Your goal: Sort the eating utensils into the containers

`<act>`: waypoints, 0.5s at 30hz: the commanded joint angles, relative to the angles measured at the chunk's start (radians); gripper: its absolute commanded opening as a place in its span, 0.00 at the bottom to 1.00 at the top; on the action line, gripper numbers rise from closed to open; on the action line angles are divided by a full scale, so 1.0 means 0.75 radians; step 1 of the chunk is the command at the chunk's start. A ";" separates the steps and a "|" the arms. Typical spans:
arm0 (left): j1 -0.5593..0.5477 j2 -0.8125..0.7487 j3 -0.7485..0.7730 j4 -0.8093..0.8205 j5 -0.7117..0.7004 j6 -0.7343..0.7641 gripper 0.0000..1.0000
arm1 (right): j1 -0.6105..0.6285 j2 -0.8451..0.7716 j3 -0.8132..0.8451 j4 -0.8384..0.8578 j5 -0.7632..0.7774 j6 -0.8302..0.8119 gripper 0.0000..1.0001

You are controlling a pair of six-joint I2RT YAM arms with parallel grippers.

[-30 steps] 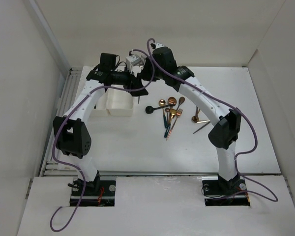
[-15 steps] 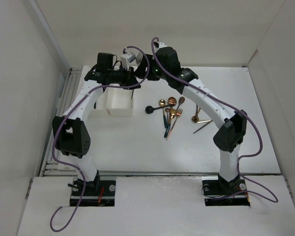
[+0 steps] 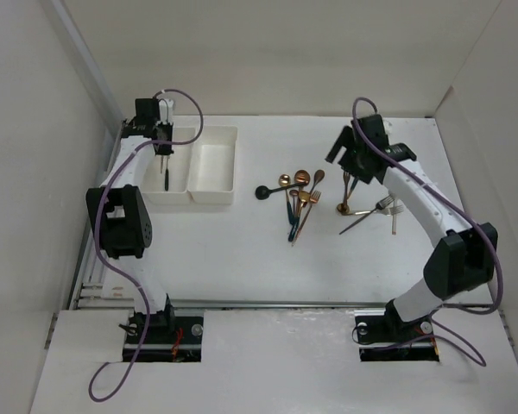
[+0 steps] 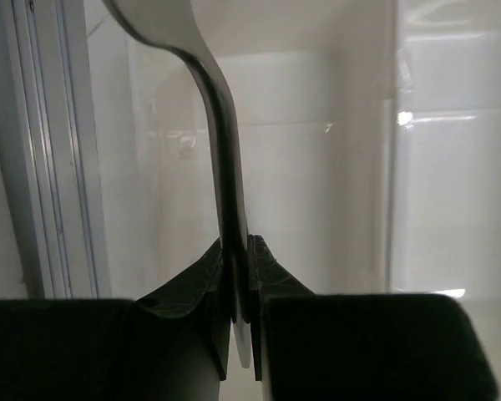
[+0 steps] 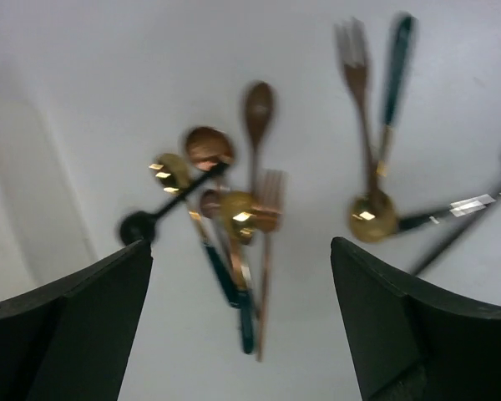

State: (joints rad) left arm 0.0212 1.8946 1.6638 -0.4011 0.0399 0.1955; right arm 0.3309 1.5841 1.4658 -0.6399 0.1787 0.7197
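a white surface (image 3: 242,259) boxed in by white panels, seen from above. two white-and-black robot arms rise from its near edge. the left arm (image 3: 121,224) reaches to the far left corner, and the right arm (image 3: 432,207) bends toward the far right.

under the left fingers (image 4: 209,292) sit the containers (image 3: 214,185), two white low-walled trays joined side by side. these fingers hang over the left tray, with the other tray just to their right.

the right fingers (image 3: 340,153) are spread wide and hold nothing, hovering above the surface well apart from the trays. below and to their left lies a cluster of utensils (image 5: 225,209): copper-gold spoons and a fork, a black spoon and dark teal handles, all overlapping. below and slightly to their right lies a smaller group (image 5: 376,159): a fork and a gold-headed piece on a dark handle, blurred in the wrist view.

the left fingers are pressed together, pinching the thin handle of a dark utensil (image 4: 221,159) that hangs from them into the left tray. whether it touches the tray floor cannot be told.
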 commanded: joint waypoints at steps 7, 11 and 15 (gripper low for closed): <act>-0.006 0.139 -0.059 0.005 -0.145 0.077 0.00 | -0.165 -0.075 -0.477 -0.053 0.036 0.151 0.85; -0.006 0.169 -0.044 -0.024 -0.115 0.077 0.28 | -0.194 -0.036 -0.508 -0.036 0.048 0.151 0.82; -0.006 0.141 -0.044 -0.024 -0.115 0.050 0.48 | -0.194 0.047 -0.508 -0.008 0.048 0.127 0.81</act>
State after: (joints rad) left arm 0.0170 2.0464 1.6157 -0.4179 -0.0437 0.2436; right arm 0.1848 1.5867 1.0756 -0.6895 0.2043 0.8120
